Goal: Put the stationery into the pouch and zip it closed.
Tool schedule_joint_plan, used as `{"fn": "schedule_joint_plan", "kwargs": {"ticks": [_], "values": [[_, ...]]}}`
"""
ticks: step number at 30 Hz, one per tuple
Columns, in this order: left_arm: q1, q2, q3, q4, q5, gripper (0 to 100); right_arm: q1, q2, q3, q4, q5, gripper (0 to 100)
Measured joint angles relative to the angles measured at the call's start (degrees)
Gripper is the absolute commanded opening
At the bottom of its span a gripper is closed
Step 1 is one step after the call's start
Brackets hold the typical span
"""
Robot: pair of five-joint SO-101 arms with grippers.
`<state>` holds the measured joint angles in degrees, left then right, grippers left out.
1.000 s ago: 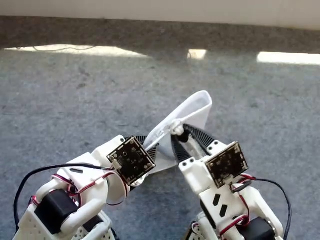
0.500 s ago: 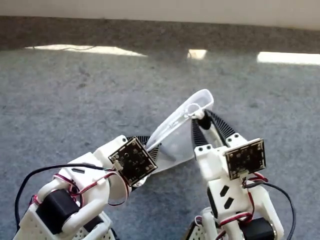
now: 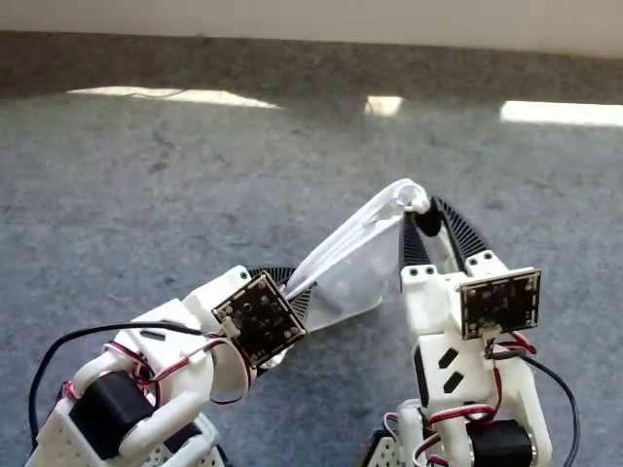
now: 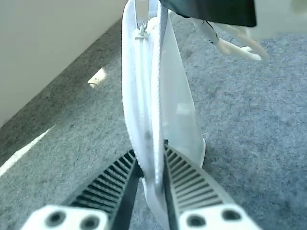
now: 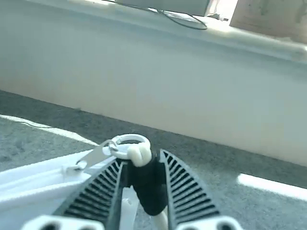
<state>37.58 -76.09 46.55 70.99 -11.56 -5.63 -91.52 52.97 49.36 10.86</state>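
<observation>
The white translucent pouch (image 3: 346,263) hangs stretched off the grey surface between both arms. My left gripper (image 3: 284,290) is shut on the pouch's near end, and its black ribbed fingers (image 4: 184,177) pinch the fabric (image 4: 168,96) on either side. My right gripper (image 3: 421,210) is shut at the pouch's far upper corner on the zipper pull (image 5: 130,143), a metal ring with a white bead and a dark tab. The zipper slider (image 4: 141,31) sits at the far end of the zip line. I cannot make out what is inside the pouch.
Grey carpet-like surface (image 3: 146,195) lies open to the left and right of the arms. A pale wall (image 5: 192,81) runs along the back, with a thin cable (image 3: 117,94) at its foot and bright sun patches (image 3: 560,113).
My right gripper has moved right and farther away with the zipper pull, drawing the slider along the zip to the far end. The left gripper has kept its hold in place.
</observation>
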Motion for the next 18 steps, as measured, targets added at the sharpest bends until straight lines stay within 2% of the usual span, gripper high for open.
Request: {"fn": "schedule_joint_plan", "kwargs": {"ticks": [6,18], "values": [[0.0,-0.1,0.0,0.0,0.0,0,1.2,5.3,0.0,-2.8,1.6,0.5],[0.0,0.1,0.0,-0.1,0.0,0,10.7,14.6,0.0,-8.6,2.1,0.5]]}}
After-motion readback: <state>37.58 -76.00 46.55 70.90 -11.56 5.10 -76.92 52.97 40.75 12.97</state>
